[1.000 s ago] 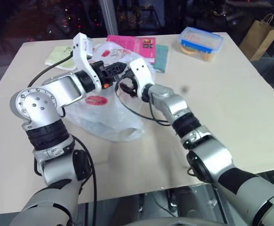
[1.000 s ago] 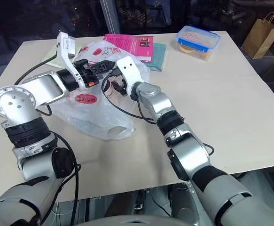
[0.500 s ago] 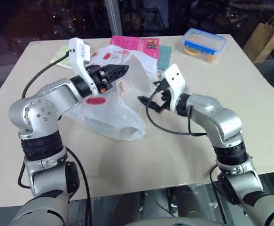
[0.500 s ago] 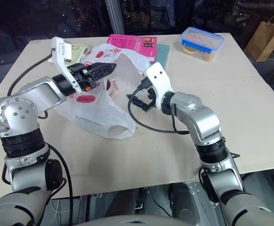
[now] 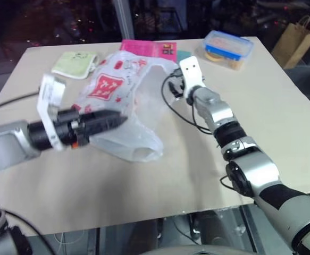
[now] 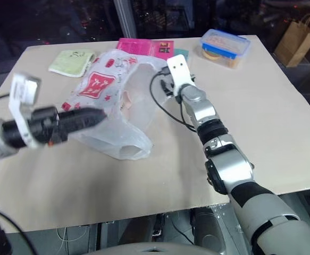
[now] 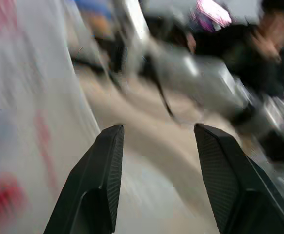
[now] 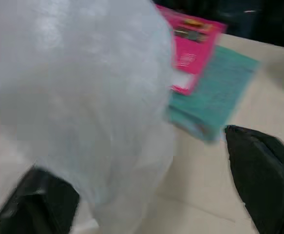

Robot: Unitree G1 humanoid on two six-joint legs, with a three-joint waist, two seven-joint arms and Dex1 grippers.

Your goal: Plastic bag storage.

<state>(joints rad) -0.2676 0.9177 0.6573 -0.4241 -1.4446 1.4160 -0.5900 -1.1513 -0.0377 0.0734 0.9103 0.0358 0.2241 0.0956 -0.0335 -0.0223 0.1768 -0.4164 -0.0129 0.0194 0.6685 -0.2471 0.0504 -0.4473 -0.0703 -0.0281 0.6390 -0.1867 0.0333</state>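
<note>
While the beige table (image 5: 282,122) carries everything, the plastic bag (image 5: 117,101) sprawls across its far-left part, red labels up, its handle loop raised toward the right gripper (image 8: 146,195). That gripper's fingers (image 8: 263,175) stand wide apart at the bag's right edge, with film bulging between them; I cannot tell whether they grip it. At the bag's near-left side, the left gripper (image 7: 156,146) is parted and empty. Behind the bag lie a pink booklet (image 5: 152,49) and a green cloth (image 5: 74,64)
</note>
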